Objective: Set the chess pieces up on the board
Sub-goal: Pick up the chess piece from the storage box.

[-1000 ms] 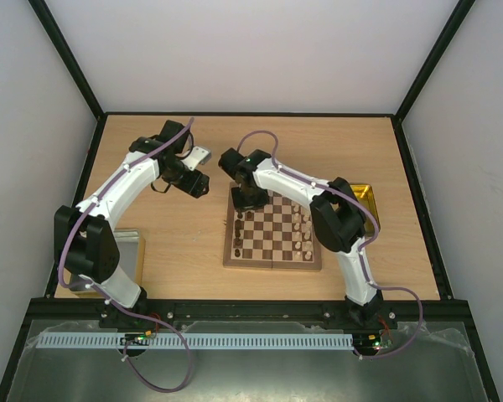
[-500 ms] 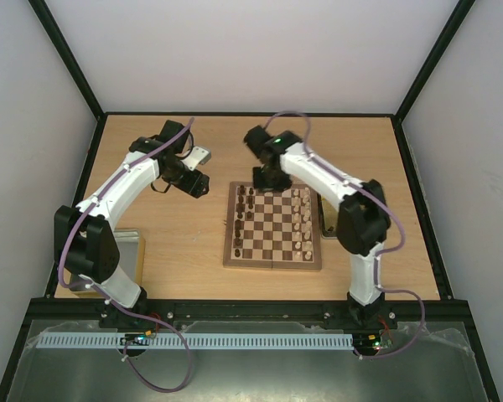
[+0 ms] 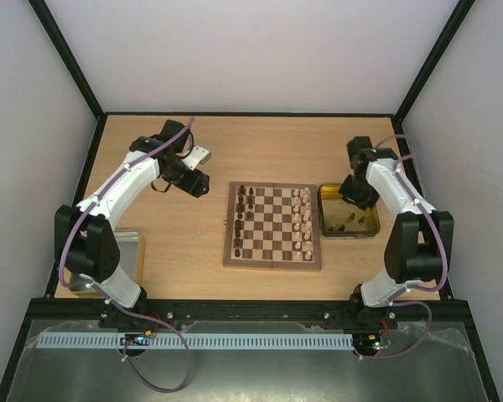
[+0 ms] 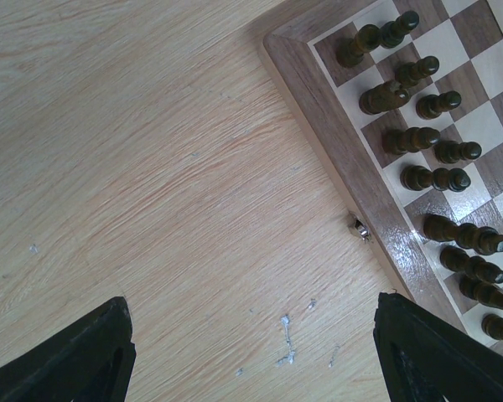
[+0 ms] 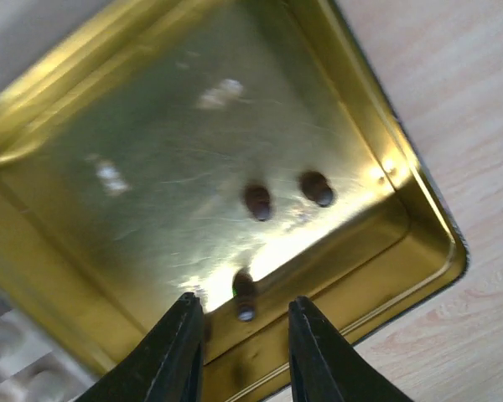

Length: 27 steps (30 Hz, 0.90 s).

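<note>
Because a few dark chess pieces (image 5: 257,201) lie in the yellow tray (image 5: 427,251) just right of the board (image 3: 272,261), the right gripper (image 5: 243,303) hangs over them, spread and empty, likely to pinch one, while the left gripper (image 4: 251,318), also spread, hovers off the board's left edge.

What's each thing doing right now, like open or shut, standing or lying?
Left gripper, open and empty.
Right gripper, open and empty.
Dark chess pieces on board, standing upright.
Pale chess pieces on board, standing upright.
Tray, four dark pieces inside.
</note>
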Each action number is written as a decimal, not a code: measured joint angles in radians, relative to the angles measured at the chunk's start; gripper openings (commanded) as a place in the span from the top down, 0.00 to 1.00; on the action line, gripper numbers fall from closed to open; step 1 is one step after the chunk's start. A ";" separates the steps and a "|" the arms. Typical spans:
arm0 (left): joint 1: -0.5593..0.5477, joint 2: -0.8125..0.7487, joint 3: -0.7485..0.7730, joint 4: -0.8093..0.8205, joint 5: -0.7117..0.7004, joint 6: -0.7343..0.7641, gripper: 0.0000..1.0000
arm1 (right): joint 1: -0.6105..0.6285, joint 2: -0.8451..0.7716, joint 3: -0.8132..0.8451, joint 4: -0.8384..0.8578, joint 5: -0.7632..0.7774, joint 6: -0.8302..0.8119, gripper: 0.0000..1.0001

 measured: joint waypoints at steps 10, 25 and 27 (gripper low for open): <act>-0.001 0.010 0.003 -0.001 0.000 0.000 0.22 | -0.166 -0.047 -0.201 0.135 -0.090 0.039 0.74; -0.003 0.010 0.007 -0.002 -0.001 0.000 0.22 | -0.210 0.022 -0.210 0.273 -0.174 0.051 0.74; -0.003 0.010 0.007 -0.001 -0.001 0.000 0.22 | -0.211 0.035 -0.210 0.287 -0.182 0.054 0.74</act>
